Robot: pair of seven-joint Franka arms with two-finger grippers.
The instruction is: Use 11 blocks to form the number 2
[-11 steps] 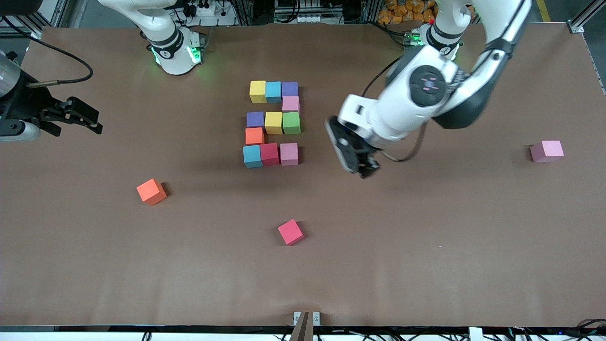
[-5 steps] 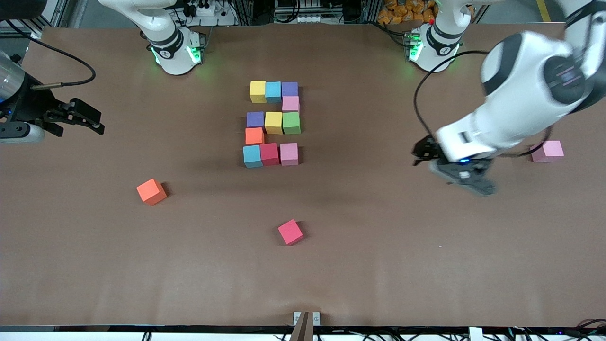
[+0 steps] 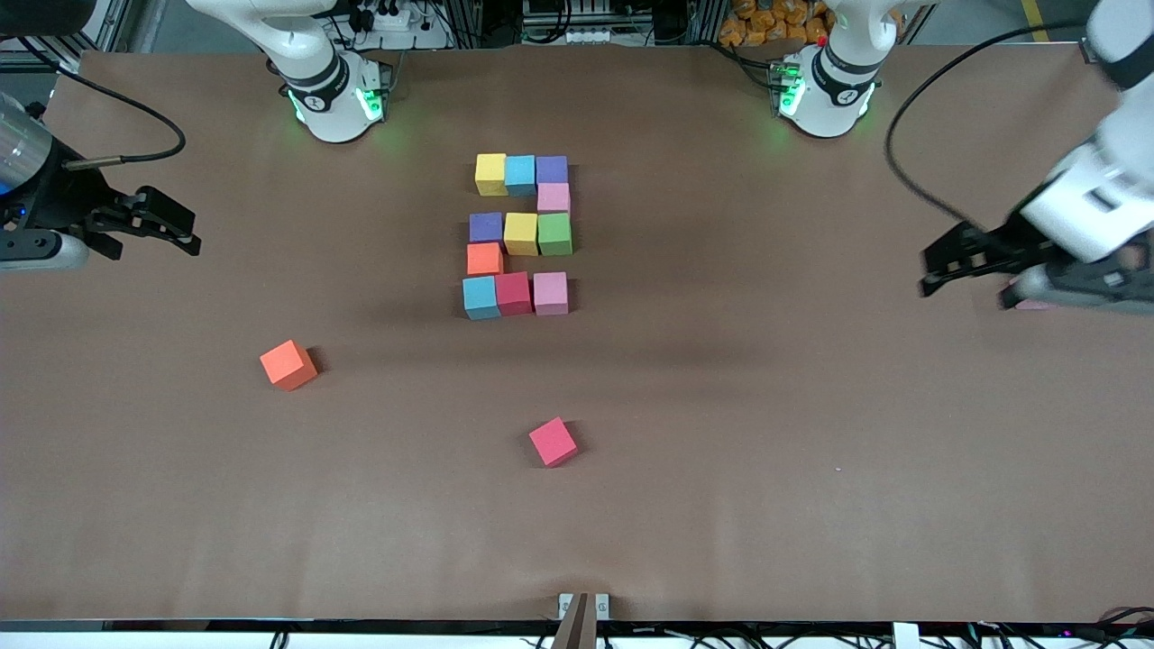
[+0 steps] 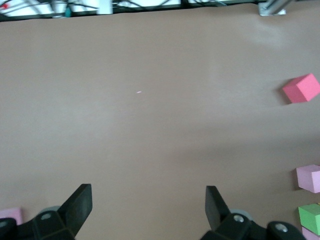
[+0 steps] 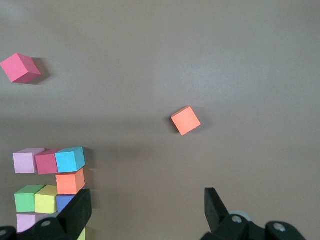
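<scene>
At the table's ends, keep the left gripper (image 3: 933, 275) and right gripper (image 3: 185, 236) (both spread, empty) clear of the number 2 (image 3: 518, 236).

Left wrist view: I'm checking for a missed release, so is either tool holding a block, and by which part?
Nothing is held. The left tool hangs open over the table by a pink block; the right tool waits open, empty.

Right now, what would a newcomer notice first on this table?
The number 2, built of coloured blocks, lies mid-table near the robots' bases. Two loose cubes lie nearer the camera: an orange block and a red block. The left gripper, jaws open, hovers at the left arm's end of the table.
</scene>
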